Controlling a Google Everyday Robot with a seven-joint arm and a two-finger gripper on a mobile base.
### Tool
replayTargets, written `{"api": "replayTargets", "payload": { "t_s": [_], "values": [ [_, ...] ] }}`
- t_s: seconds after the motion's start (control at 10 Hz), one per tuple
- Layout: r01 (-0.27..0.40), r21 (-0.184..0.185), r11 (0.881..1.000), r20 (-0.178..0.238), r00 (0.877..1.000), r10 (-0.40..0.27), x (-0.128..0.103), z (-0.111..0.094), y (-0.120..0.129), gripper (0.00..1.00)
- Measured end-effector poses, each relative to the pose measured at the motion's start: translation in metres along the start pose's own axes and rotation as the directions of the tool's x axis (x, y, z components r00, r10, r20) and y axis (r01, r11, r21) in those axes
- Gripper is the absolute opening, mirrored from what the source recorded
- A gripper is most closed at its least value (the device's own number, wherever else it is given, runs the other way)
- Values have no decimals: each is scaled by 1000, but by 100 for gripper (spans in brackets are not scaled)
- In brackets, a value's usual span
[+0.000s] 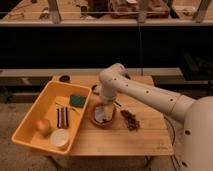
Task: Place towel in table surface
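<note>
A brown bowl [95, 118] stands mid-table and holds a pale crumpled thing [106, 113]; I cannot tell whether that is the towel. No other cloth shows on the wooden table [125, 140]. My gripper [102, 97] hangs from the white arm [145, 95], just above the bowl's far rim and close to the pale thing.
A yellow tray [31, 120] on the left holds a green sponge [77, 100], an apple [43, 125], a white cup [60, 139] and dark bars [62, 116]. A dark crumbly pile [131, 120] lies right of the bowl. A small dark object [64, 78] sits at the back left.
</note>
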Motion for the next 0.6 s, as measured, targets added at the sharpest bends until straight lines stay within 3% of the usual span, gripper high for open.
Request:
{"api": "replayTargets", "payload": {
  "t_s": [0.3,0.6],
  "values": [
    [22,32,999,-27,999,-21,0,10,9,78],
    [19,58,998,-25,1000,-17,-3,-8,2,60]
  ]
}}
